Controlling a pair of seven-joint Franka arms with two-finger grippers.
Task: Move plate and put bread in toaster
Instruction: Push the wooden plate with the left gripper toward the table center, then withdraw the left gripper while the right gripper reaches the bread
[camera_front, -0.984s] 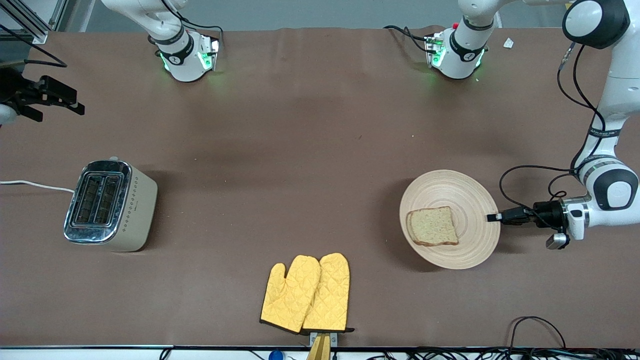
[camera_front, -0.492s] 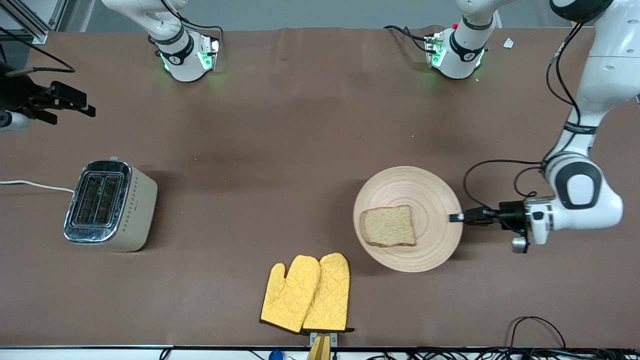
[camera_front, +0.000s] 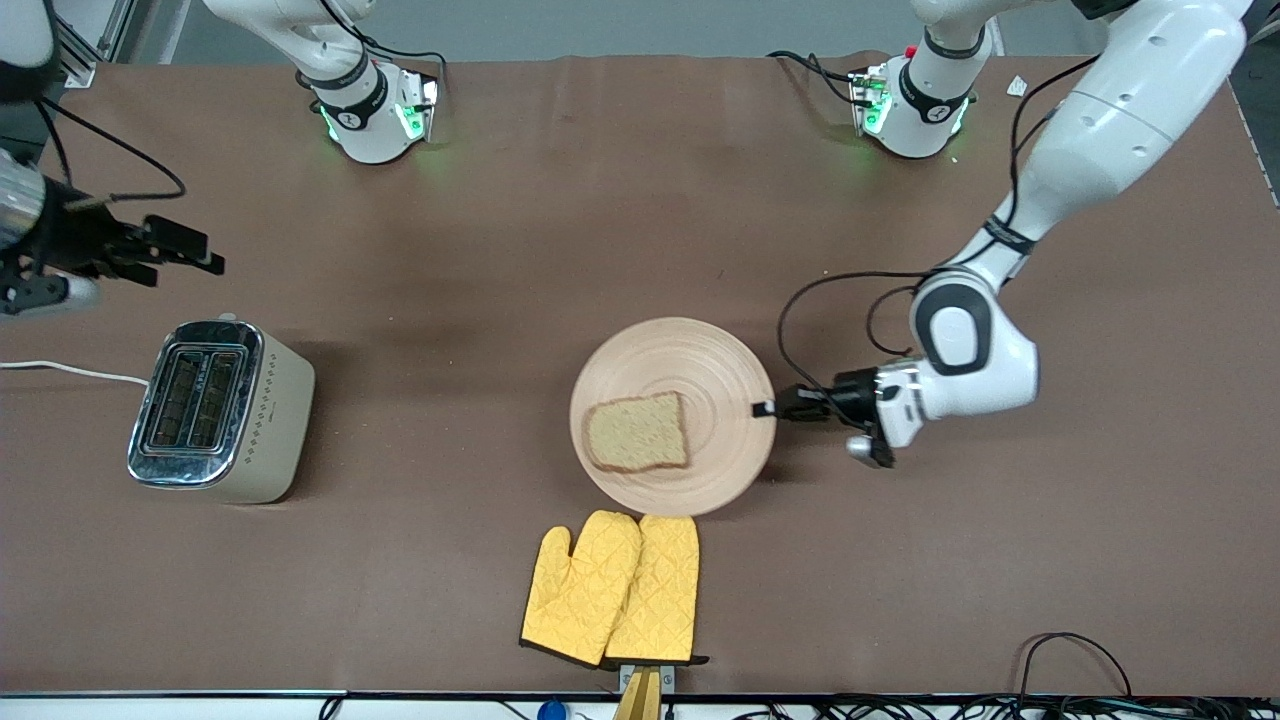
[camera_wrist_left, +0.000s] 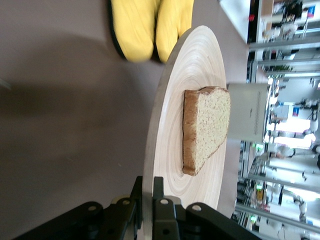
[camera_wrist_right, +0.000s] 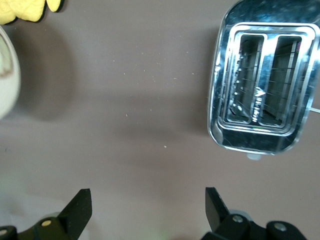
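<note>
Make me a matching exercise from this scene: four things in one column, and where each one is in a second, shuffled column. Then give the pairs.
Things:
1. bread
2. plate
3. toaster
4. oven mitts

Places or states:
A. standing at the right arm's end of the table, both slots empty
B. lying flat on the plate
C. gripped at its rim by the left hand
D. lying nearest the front camera, just below the plate in that view

Pairs: 1-B, 2-C, 3-A, 4-D
</note>
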